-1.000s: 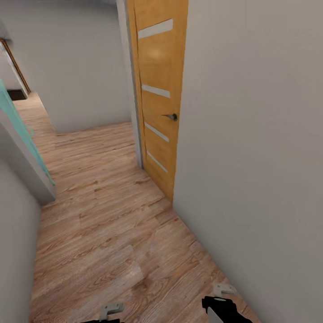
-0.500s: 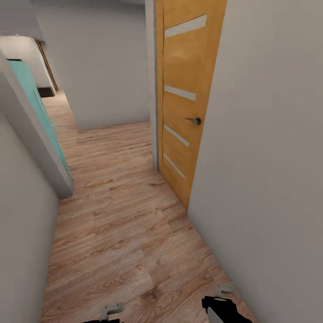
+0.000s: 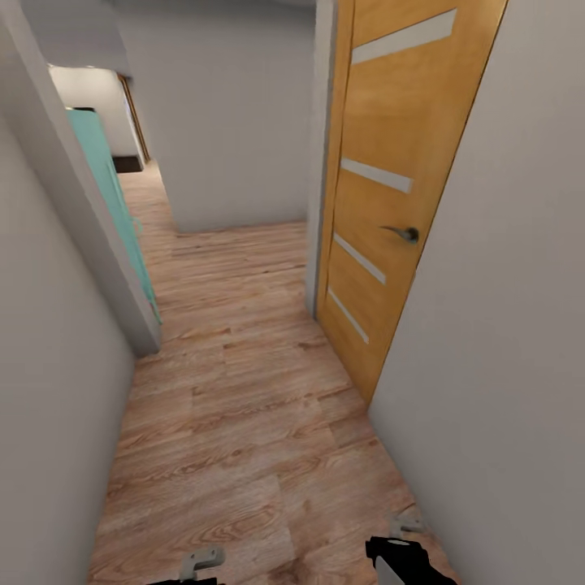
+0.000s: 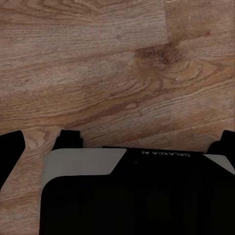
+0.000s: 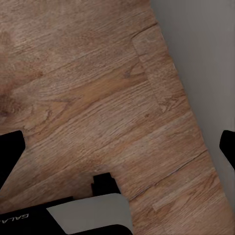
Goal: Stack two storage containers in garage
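The two storage containers are out of view, and so are the garage and its floor. I am in a narrow hallway laid with light wood planks [image 3: 244, 422]. My left gripper [image 4: 117, 142] is open, its black fingertips [image 4: 10, 149] wide apart over bare planks with nothing between them. My right gripper [image 5: 117, 147] is also open and empty above the planks, close to a grey wall [image 5: 205, 44]. Parts of both arms show at the bottom edge of the head view, the left arm [image 3: 201, 561] and the right arm [image 3: 404, 554].
An orange wooden door [image 3: 390, 187] with a handle [image 3: 404, 234] stands on the right beside a grey wall [image 3: 504, 366]. A grey wall [image 3: 49, 390] and a teal door [image 3: 110, 195] line the left. The hallway runs ahead and bends left. Wood planks show under the grippers.
The whole head view has shifted: the orange door and the teal door now sit further right and nearer, so the camera has moved. The arms hold the same pose.
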`<state>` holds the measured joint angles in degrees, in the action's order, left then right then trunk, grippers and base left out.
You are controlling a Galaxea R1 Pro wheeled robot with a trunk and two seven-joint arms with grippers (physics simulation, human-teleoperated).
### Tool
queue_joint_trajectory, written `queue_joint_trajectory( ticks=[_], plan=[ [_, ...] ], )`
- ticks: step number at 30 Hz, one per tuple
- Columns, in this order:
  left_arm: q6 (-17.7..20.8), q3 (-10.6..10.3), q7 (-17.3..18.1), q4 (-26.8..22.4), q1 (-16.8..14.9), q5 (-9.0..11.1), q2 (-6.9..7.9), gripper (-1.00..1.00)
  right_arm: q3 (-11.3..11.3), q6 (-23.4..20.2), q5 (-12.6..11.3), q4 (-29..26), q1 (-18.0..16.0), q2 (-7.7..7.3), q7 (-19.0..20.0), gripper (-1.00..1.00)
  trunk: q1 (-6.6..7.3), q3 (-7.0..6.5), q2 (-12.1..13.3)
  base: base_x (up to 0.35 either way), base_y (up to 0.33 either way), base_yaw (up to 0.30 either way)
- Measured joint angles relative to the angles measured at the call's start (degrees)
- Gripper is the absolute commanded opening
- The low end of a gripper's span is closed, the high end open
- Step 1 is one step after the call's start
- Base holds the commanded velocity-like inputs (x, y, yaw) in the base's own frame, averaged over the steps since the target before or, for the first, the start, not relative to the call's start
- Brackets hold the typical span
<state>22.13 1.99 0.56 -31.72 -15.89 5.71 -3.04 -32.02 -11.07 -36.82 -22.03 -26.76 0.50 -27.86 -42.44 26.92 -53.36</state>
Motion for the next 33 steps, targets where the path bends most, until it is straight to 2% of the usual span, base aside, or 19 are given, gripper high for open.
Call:
queue_joint_trajectory(
  ticks=[17, 33],
  plan=[
    [0.0, 0.0, 0.0, 0.0, 0.0, 0.0, 0.0, 1.0, 0.0, 0.0, 0.0, 0.0, 0.0, 0.0, 0.0, 1.0, 0.0, 0.0, 0.0, 0.327, 0.0, 0.243],
    [0.0, 0.0, 0.0, 0.0, 0.0, 0.0, -0.01, 1.0, 0.1, 0.0, 0.0, 0.0, 0.0, -0.01, 0.0, 1.0, 0.0, 0.0, 0.0, 0.327, 0.0, 0.021]
  ],
)
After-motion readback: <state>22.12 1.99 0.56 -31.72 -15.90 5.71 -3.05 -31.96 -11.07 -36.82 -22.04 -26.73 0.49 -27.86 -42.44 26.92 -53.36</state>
